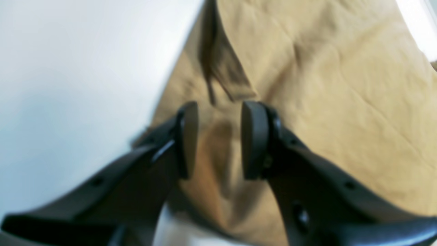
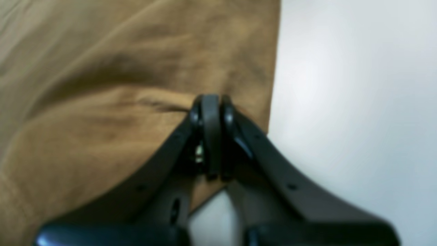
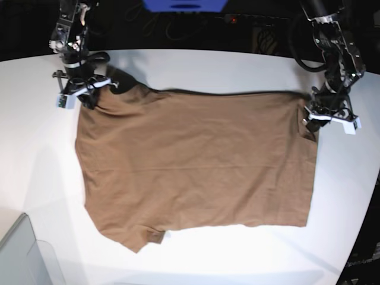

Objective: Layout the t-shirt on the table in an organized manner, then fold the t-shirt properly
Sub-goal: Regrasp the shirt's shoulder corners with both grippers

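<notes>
Brown shirt [image 3: 196, 166] spread flat on white desk [image 3: 237, 68]. Right hand [image 2: 211, 102] clamped tight on far corner; left hand [image 1: 218, 140] part open astride opposite edge, apparently for pulling cloth taut.

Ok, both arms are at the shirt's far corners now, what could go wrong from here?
The right gripper is shut on the shirt right at its edge, so the thin pinch may slip once it pulls. The left gripper stands open over a fold, so a one-sided pull could skew the cloth. A sleeve at the near edge lies tucked and may stay creased on the table.
</notes>
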Tool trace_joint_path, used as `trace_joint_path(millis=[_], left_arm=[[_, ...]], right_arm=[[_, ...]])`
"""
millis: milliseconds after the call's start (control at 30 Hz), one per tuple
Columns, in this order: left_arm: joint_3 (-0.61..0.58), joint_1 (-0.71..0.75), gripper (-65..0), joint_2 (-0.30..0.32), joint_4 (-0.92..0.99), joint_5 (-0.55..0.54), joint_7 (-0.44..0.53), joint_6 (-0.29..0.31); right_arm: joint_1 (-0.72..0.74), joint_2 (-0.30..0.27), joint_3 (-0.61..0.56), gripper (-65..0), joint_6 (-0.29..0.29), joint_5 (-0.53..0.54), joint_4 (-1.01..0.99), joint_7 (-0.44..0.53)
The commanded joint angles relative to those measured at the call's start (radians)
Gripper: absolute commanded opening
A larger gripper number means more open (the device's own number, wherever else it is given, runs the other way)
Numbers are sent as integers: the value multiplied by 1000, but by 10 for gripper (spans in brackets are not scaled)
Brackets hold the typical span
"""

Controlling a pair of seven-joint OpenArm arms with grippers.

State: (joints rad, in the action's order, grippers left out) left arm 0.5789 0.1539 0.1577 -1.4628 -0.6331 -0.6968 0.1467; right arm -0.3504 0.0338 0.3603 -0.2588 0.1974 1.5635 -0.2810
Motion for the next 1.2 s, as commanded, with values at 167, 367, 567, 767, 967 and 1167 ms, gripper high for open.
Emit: trace_joint_path(millis=[167,367,567,767,967,1167], left_arm=[[37,-1,-442,49,-26,-20,15,8],[100,40,-438,21,-129,-23,7,8],[82,160,-437,-80,-347,-106,6,9],[-150,206,-441,-105,-342,-127,13,8],[-198,178,-442,-103,-204,-81,9,8],[-188,237,-442,-22,-192,-93,7,3]], right_arm=[[-3,-51,121,-650,19,-11,4,-22],[-19,-45,124,-650,16,-9,99,-24],[-39,1,124,-650,16,-6,217,-24],[-52,16,118,-650,16,-6,289,-24],[-52,16,116,-650,16,-6,285,-25],[-52,16,116,-650,16,-6,285,-25]])
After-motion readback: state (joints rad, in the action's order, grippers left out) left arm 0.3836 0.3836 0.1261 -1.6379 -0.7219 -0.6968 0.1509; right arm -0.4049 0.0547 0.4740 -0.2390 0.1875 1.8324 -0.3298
